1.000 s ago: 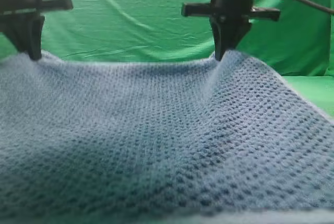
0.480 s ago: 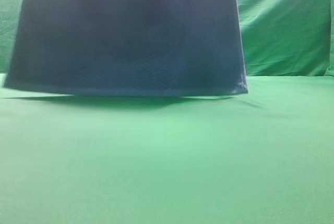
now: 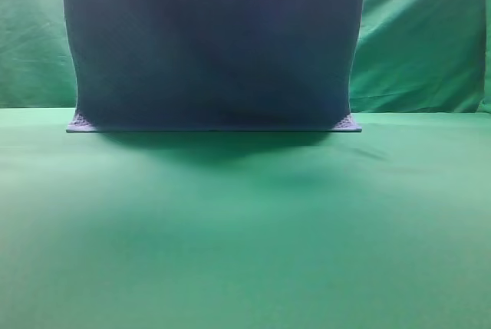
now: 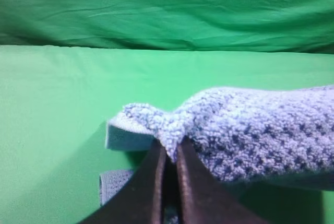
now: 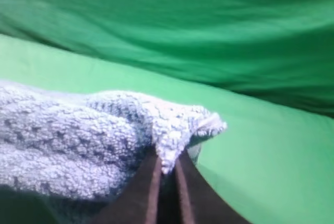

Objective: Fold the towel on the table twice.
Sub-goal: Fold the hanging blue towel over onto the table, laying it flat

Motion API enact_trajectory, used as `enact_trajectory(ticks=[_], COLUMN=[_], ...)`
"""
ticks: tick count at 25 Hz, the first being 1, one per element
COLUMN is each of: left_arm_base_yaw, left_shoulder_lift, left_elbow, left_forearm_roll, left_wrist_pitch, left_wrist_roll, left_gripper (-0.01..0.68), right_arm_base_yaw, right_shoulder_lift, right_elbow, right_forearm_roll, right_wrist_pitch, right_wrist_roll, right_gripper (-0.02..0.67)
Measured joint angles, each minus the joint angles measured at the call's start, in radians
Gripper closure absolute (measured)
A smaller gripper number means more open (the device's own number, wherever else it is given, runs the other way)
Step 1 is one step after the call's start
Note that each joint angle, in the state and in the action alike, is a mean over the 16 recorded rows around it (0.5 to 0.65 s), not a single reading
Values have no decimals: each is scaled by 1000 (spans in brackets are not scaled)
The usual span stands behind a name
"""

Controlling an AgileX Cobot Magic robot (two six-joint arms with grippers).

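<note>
The blue-grey towel (image 3: pixel 211 45) hangs like a dark sheet in the high view, its lower hem resting on the green table (image 3: pixel 245 229) with both bottom corners curled forward. Neither gripper shows in that view. In the left wrist view my left gripper (image 4: pixel 169 156) is shut on a bunched top corner of the towel (image 4: pixel 250 135). Over on the right wrist view my right gripper (image 5: pixel 166 166) is shut on the other top corner of the towel (image 5: pixel 78 135), pinched between the two dark fingers.
A wrinkled green backdrop curtain (image 3: pixel 422 37) stands behind the table. Green tabletop stretches in front of the hanging towel toward the camera.
The towel went from draped close before the camera, grippers visible above it, to hanging upright farther back. Since half a second ago its bottom hem has come down onto the table.
</note>
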Motion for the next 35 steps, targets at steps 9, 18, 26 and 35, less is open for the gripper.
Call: enact_trajectory(ticks=[9, 18, 26, 35], left_arm_base_yaw=[-4, -7, -9, -11], left_shoulder_lift=[-217, -518, -737, -896], left_elbow=[362, 759, 1017, 1270], left_forearm_roll=[-56, -93, -142, -239], left_wrist_pitch=[-73, -129, -103, -84], left_wrist_roll=[-8, 19, 41, 73], left_gripper=[673, 673, 673, 673], right_arm_base_yaw=[22, 99, 151, 175], right_shoulder_lift=[-181, -458, -693, -886], right_elbow=[229, 687, 1117, 1446], right_forearm_roll=[27, 17, 39, 166], right_wrist_pitch=[55, -52, -178, -226], right_wrist_roll=[2, 97, 217, 254], right_gripper=[649, 649, 649, 649])
